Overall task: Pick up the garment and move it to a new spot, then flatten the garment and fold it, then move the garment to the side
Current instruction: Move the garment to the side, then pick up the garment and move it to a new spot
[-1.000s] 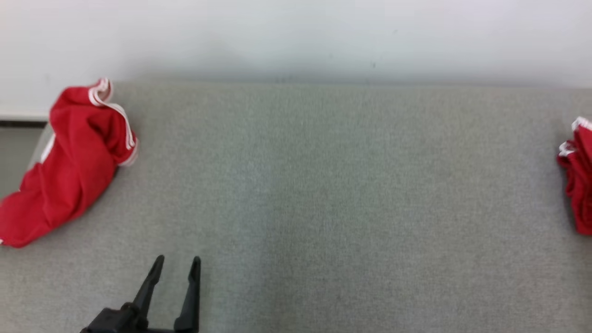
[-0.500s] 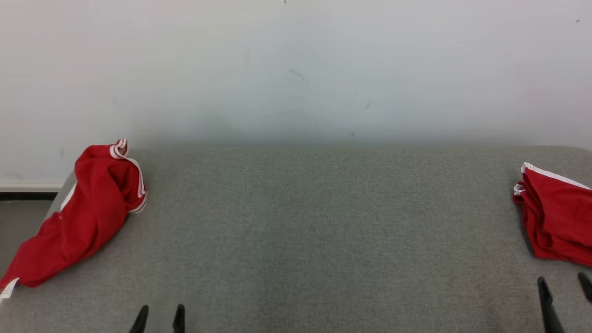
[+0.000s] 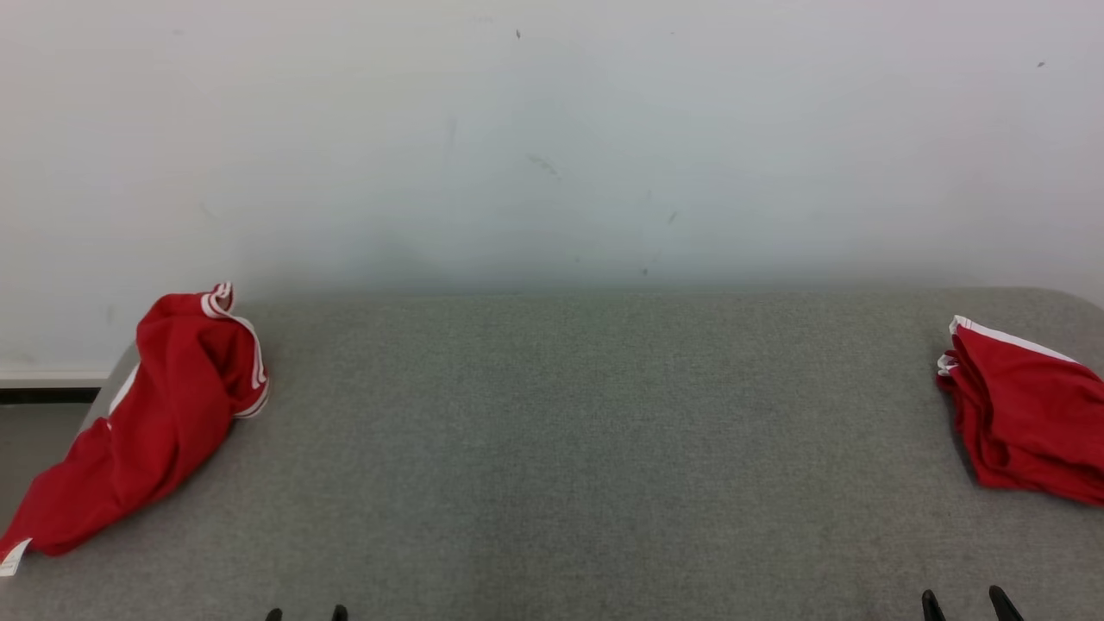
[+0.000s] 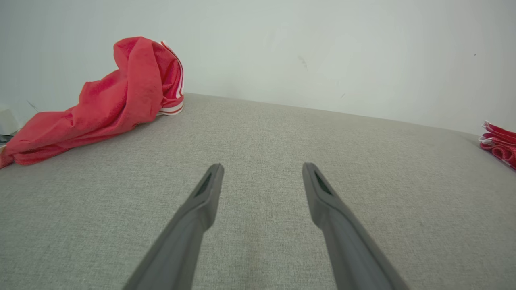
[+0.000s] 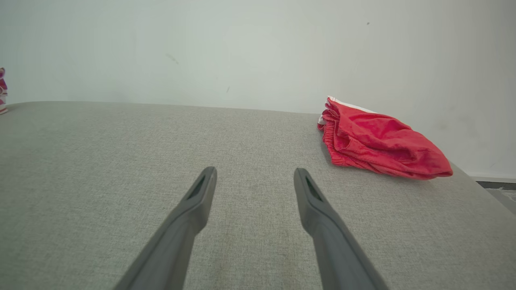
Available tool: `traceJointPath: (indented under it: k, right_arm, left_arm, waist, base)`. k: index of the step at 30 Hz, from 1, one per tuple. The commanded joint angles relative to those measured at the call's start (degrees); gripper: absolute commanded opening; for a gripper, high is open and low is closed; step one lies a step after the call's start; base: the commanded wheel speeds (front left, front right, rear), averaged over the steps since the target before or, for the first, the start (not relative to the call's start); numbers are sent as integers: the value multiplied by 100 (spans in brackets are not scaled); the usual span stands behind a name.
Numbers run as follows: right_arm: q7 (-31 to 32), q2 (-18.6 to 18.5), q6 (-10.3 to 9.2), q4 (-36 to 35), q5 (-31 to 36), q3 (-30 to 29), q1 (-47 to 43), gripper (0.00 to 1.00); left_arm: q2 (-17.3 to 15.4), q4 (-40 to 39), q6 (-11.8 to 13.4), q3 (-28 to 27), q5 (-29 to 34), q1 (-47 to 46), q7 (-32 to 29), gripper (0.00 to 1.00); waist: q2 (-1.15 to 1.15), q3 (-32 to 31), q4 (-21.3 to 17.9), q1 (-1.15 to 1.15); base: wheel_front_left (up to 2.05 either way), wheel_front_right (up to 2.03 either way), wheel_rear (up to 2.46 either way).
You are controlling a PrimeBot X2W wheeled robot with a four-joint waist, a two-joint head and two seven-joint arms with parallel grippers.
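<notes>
Garment [image 3: 147,414] of soft red cloth lies crumpled at the left end of the surface [image 3: 569,466], with its white-striped end close to the wall [image 3: 552,129]. The surface is a broad grey pad with a fine woven texture and rounded corners, and its far edge butts straight against the wall. The wall is plain and pale, marked by a few faint scuffs. At its foot, past the surface's left end, runs a pale skirting strip [image 3: 43,377].

The garment forms one long, loose ridge. It is humped high nearest the wall and sinks flatter farther from it. Its long axis runs slantwise: the striped end points at the wall, and the tail trails away from the wall and outward to the left, ending in a small white label [image 3: 13,558] at the surface's edge.

A folded red cloth [image 3: 1026,414] with white edging sits in a flat, layered stack at the right end, about as near the wall.

My left end effector [image 4: 262,165] and right end effector [image 5: 253,169] both point toward the wall, fingers spread wide, with bare grey weave showing between them.
</notes>
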State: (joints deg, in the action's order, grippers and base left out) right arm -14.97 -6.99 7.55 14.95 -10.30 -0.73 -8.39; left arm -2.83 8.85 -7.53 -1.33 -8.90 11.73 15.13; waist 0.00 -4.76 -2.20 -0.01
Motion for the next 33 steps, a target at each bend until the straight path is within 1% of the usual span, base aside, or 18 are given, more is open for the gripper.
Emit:
traceJointPath:
  k: [1, 11, 16, 19, 22, 30, 33]
  right_arm:
    - [-25, -3, -14, -21, 31, -47, -27, 100]
    - [-23, 75, -14, -135, 132, -128, -84, 100]
    - [-24, 101, -14, -212, 130, -210, -146, 100]
    - [-24, 111, -14, -240, 112, -202, -179, 100]
    - [-23, 146, -14, -270, 99, -190, -199, 100]
    - [-23, 240, -14, -258, 34, -9, -168, 100]
    - [-24, 259, -13, -234, 14, 63, -116, 100]
  left_arm:
    - [-17, 23, 10, 10, -56, 33, 1, 100]
    - [-17, 53, 9, 18, -71, -45, 1, 100]
    - [-18, 59, 9, 26, -64, -53, 1, 100]
    - [-18, 70, 9, 33, -33, -52, 1, 100]
    - [-17, 77, 10, 35, 15, -30, 1, 100]
    - [-80, 47, 10, -83, 64, 90, 1, 100]
    - [-117, 21, 11, -154, 43, 146, 2, 100]
  waist:
    - [0, 2, 6, 1]
    - [0, -13, 71, 1]
    - [0, -48, 264, 1]
    - [0, -74, 485, 1]
    - [0, -94, 790, 1]
    - [0, -172, 1765, 1]
    - [0, -190, 2058, 1]
  base:
    - [0, 0, 0]
    - [0, 0, 0]
    - [0, 0, 0]
    - [0, 0, 0]
    - [0, 0, 0]
    - [0, 0, 0]
    - [0, 0, 0]
